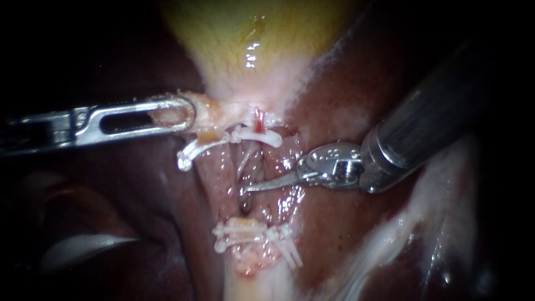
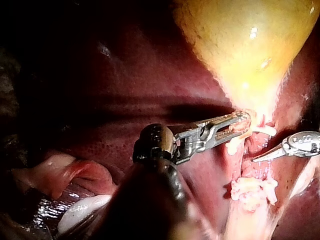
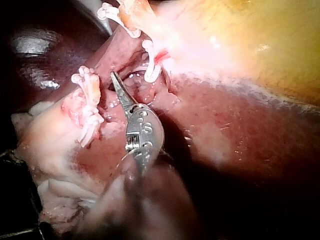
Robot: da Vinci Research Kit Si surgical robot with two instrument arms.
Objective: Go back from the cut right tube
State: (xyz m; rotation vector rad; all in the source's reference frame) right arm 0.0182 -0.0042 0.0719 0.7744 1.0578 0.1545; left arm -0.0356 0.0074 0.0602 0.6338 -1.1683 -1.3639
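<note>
Cut right tube [image 1: 259, 119]: short red stump right at the pale neck of the gallbladder [image 1: 251, 39], w/ a white clip [image 1: 268, 137] touching it on the side away from the gallbladder. Well further from the gallbladder sat a bunch of lower clips [image 1: 253, 234] on pale stump tissue; couldn't tell which stump there belonged to which tube. Btwn the two clip groups was a wet, pink, raw gap.

Right instrument [image 1: 251, 189]: tip sat in that gap, further from the gallbladder than the upper clip, nearer than the lower clips, apart from both. Its thin curved blades lay together w/ nothing held. Whether the tip touched the raw tissue wasn't clear. Its shaft ran off over the liver [image 1: 334, 106] alongside the gallbladder.

Left instrument [image 1: 184, 114]: slotted jaws were clamped from both sides on pale tissue [image 1: 212, 111] at the gallbladder's neck, just beside the red stump. A second white clip [image 1: 192, 151] hung off that tissue, on the side away from the gallbladder.

In the left wrist view, a pink tissue fold [image 2: 65, 172] lay well apart from the gallbladder, beyond dark liver.
</note>
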